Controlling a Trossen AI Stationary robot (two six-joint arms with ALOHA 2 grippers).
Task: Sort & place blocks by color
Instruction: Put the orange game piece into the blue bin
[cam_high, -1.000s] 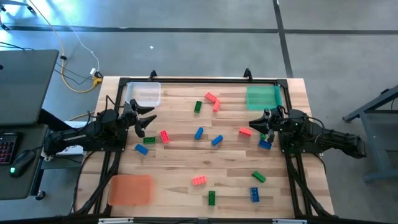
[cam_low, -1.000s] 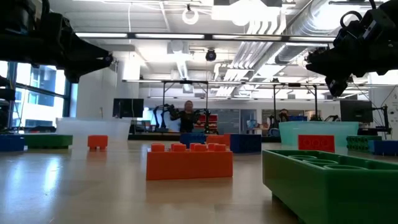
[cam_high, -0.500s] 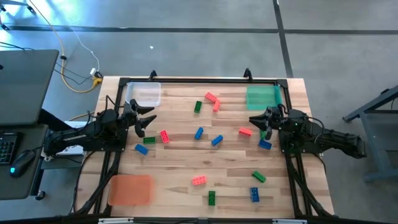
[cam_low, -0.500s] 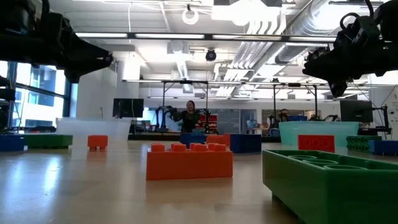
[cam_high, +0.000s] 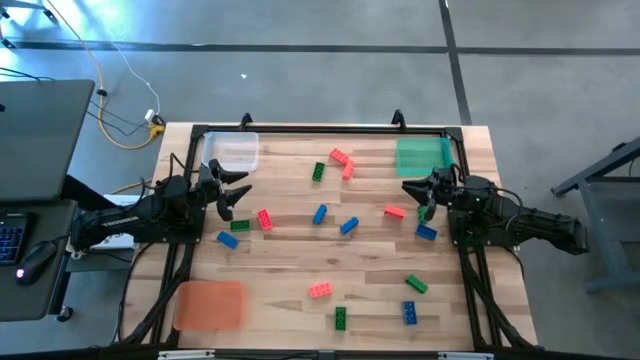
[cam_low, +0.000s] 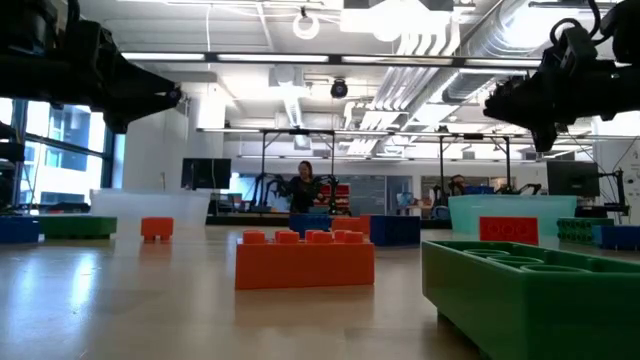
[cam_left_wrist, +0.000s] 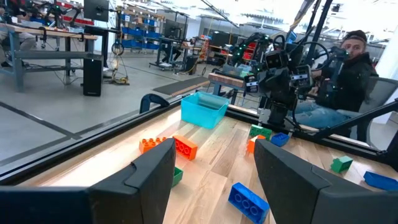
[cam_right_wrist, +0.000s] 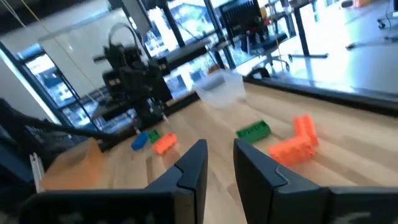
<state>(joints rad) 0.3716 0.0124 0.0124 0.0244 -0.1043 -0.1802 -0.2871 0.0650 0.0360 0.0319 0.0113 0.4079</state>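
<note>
High view: the right gripper (cam_high: 415, 192) hangs at the right side of the wooden table (cam_high: 300, 262), its fingers drawn together on nothing that shows; just behind it, toward the far right corner, lies the flat translucent green tray (cam_high: 423, 155); just beside its tip on the inner side lies a small red-orange studded plastic brick (cam_high: 394, 211); a green studded brick (cam_high: 424, 212) sits partly hidden under it, and a blue studded brick (cam_high: 426, 232) lies just nearer than that; the left gripper (cam_high: 237, 190) waits at the table's left side with its fingers apart and empty; behind it stands the clear plastic tray (cam_high: 233, 151); ahead of its fingers lies another red-orange brick (cam_high: 264, 219), with a green brick (cam_high: 241, 225) and a blue brick (cam_high: 227, 239) just below them; well nearer, at the front left corner, lies the flat orange tray (cam_high: 210, 303); other red-orange, blue and green bricks lie scattered between the two grippers and toward the front edge; none of the trays holds a brick.
</note>
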